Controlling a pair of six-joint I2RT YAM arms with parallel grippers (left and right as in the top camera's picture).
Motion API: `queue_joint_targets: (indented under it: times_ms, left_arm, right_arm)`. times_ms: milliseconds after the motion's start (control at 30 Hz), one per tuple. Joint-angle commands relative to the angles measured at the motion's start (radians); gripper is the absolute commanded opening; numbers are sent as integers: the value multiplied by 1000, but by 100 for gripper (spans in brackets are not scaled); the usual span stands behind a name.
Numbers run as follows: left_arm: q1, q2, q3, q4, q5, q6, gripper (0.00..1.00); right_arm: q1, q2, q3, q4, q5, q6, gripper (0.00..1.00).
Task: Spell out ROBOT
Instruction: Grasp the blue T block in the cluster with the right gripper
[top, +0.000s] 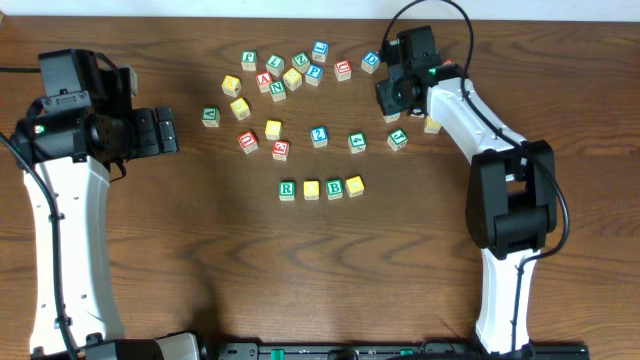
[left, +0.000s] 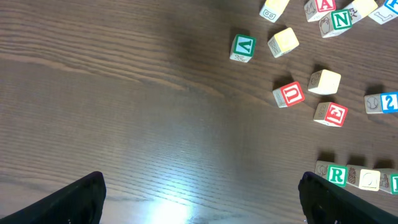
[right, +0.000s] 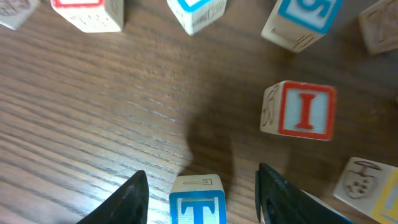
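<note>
T block (right: 198, 204) — last letter wanted; on counter (right: 93, 124) between spread fingers of right tool (right: 202, 177), not yet clamped. Laid, apparently: row (top: 320, 188) R-O-B-O, from R block (top: 287, 188) — left tool (left: 199, 199) spread, empty.

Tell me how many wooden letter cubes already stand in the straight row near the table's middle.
4, left to right in the overhead view: green R cube, yellow-topped cube, green B cube, second yellow-topped cube. None there looks hidden.
</note>
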Motion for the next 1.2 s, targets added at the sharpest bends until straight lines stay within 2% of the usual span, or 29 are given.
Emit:
queue_joint_targets:
  times_ms: [0, 133, 300, 467, 700, 900, 1067, 1167]
  left_arm:
    - [3, -4, 24, 0, 2, 10, 97]
    - [3, -4, 24, 1, 2, 10, 98]
    - [3, -4, 24, 0, 2, 10, 98]
    - [3, -4, 24, 1, 2, 10, 98]
    - [3, -4, 24, 1, 2, 10, 98]
    - [3, -4, 24, 0, 2, 10, 97]
    - [3, -4, 24, 0, 2, 10, 98]
    - [3, -4, 24, 1, 2, 10, 97]
  right_arm:
    - [7, 45, 8, -2, -6, -14, 49]
    - [11, 66, 8, -7, 1, -14, 45]
    - [11, 62, 9, -13, 55, 24, 27]
    - [13, 26, 18, -25, 73, 68, 17]
    - [24, -129, 21, -119, 72, 138, 11]
    - [58, -299, 21, -378, 28, 273, 9]
    - [106, -320, 16, -579, -10, 294, 10]
    - [133, -308, -23, -620, -9, 298, 9]
